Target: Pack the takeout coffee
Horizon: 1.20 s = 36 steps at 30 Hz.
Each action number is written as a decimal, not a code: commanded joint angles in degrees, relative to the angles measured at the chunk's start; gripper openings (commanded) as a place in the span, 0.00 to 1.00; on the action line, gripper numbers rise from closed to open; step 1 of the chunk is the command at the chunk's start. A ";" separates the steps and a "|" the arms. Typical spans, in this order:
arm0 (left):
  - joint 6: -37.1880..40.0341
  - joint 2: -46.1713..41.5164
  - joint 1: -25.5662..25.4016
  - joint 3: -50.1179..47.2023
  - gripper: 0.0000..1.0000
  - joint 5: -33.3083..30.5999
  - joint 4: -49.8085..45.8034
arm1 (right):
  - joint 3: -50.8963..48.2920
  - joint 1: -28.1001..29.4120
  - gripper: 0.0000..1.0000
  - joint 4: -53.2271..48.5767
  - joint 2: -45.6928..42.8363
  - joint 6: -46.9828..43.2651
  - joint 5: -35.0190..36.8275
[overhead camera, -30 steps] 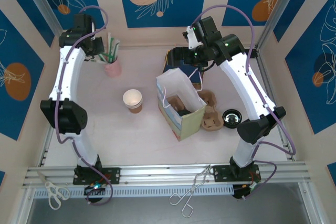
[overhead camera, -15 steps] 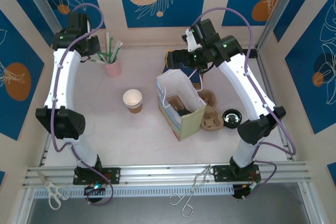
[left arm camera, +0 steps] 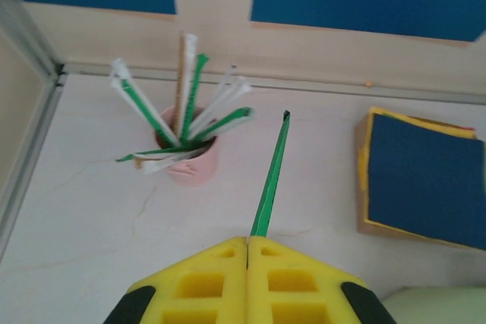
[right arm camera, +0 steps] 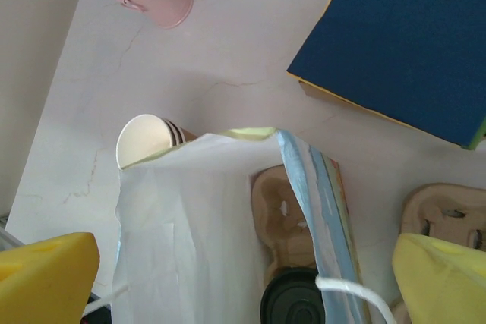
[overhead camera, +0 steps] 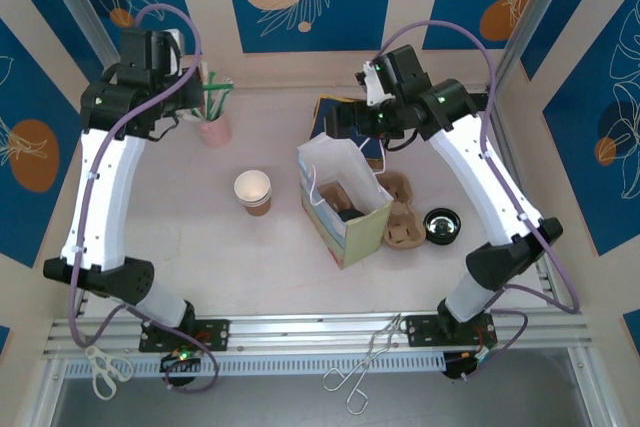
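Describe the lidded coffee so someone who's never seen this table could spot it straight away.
Find the white paper bag standing open mid-table. Inside it, by the brown cardboard carrier, sits the takeout coffee. Its black lid marks it out from the open, white-lined cup left of the bag.

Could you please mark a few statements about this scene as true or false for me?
1. The left gripper is shut on a green-wrapped straw. True.
2. The pink cup lies tipped over. False: it stands upright.
3. The lidded coffee cup sits inside the white bag. True.
4. The right gripper is shut. False: its jaws stand wide open above the bag.
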 commanded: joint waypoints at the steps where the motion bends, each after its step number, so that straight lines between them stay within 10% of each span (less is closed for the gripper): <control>1: -1.20 -1.47 -4.42 1.90 0.00 -1.79 -2.33 | -2.82 -0.13 0.99 1.09 -3.39 1.88 3.11; 21: -0.21 7.72 -30.22 19.67 0.00 -3.46 -15.54 | -21.85 -8.50 0.99 2.61 -14.77 7.71 7.07; 36: -0.10 7.68 -34.72 17.08 0.00 -6.94 -20.08 | -24.38 -8.96 0.99 3.66 -13.98 8.53 6.12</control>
